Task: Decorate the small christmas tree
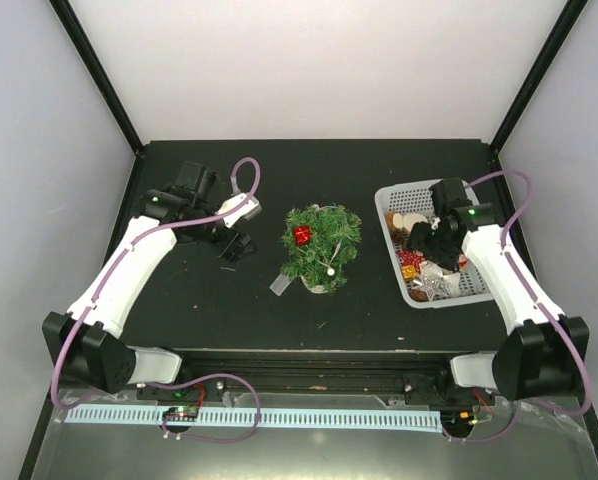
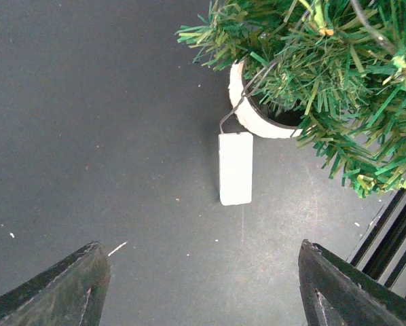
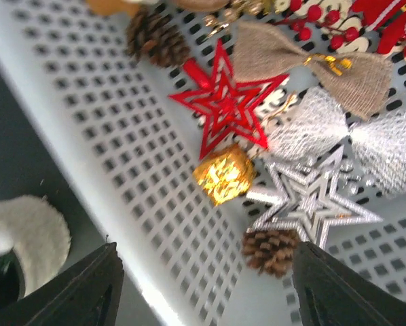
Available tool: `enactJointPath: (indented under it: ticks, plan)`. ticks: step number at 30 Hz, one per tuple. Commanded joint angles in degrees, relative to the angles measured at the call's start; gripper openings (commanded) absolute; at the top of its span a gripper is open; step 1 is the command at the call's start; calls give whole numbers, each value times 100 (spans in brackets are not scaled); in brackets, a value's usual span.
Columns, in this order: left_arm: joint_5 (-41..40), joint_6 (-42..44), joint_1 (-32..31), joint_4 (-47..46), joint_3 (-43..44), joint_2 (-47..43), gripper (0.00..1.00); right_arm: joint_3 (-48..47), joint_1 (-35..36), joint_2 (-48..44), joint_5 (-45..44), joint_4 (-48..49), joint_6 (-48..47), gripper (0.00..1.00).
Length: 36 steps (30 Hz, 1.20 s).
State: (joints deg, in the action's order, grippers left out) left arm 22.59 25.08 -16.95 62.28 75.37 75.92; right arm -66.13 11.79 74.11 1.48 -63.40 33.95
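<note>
The small christmas tree [image 1: 322, 242] stands mid-table in its cream-white pot [image 2: 252, 115], with a red ornament [image 1: 302, 235] on its branches and a white battery box lying by the pot. My left gripper [image 1: 235, 247] hovers left of the tree, open and empty; its fingers [image 2: 60, 288] frame bare table. My right gripper [image 1: 437, 243] is open and empty over the white basket [image 1: 473, 285]. Below it lie a red star [image 3: 223, 102], a gold ornament [image 3: 224, 173], a silver star [image 3: 311, 200], pine cones [image 3: 271, 250] and bows [image 3: 311, 68].
The basket's perforated wall [image 3: 121, 142] runs under my right gripper. A black frame rail [image 1: 309, 360] lines the table's near edge. Black posts and pale walls enclose the table on three sides.
</note>
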Motion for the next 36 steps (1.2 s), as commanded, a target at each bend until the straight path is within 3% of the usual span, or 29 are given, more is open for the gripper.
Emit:
enactJointPath:
  ticks: [1,7,15,27,36]
  plan:
    - [-81,92,25,210,103,107,77,277,-591,389,471,1127,377,71]
    - [-113,149,25,292,157,209,77,245,-809,1361,412,1577,609,71]
    - [-146,183,27,360,138,218,76,433,-1105,1587,270,1409,638,73]
    - [-110,234,49,298,30,312,76,1253,-1084,706,726,1012,198,66]
    - [-34,254,69,221,73,427,76,1419,-1074,251,360,184,26,70]
